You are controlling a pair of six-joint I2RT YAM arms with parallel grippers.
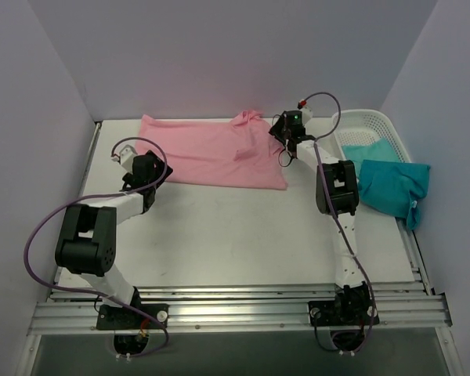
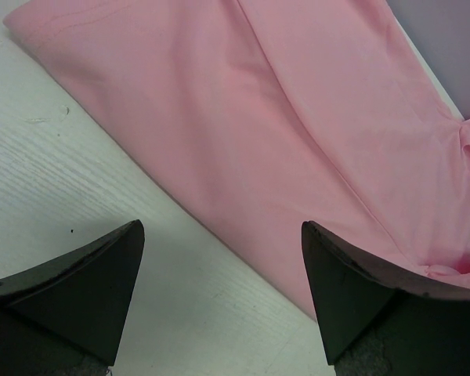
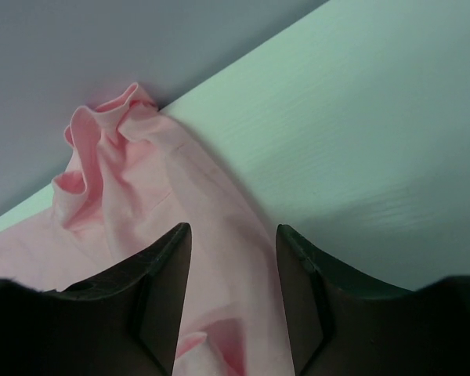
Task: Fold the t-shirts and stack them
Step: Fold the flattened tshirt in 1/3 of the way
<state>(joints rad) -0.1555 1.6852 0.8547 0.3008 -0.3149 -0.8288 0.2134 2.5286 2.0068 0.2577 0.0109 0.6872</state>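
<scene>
A light pink t-shirt [image 1: 211, 153] lies spread along the back of the table. My left gripper [image 1: 149, 168] is at its near left edge. In the left wrist view that gripper [image 2: 223, 258] is open and empty, jaws wide apart over the shirt's edge [image 2: 282, 117]. My right gripper [image 1: 282, 133] is at the shirt's far right end. In the right wrist view it [image 3: 233, 243] is open, with the pink cloth [image 3: 133, 180] lying under and between the jaws. Teal t-shirts [image 1: 392, 184] lie bunched at the right.
A white lattice basket [image 1: 368, 121] stands at the back right, with the teal cloth draped over its near rim. The shirt's far right corner [image 3: 102, 133] is bunched against the back wall. Side walls close in the table on both sides.
</scene>
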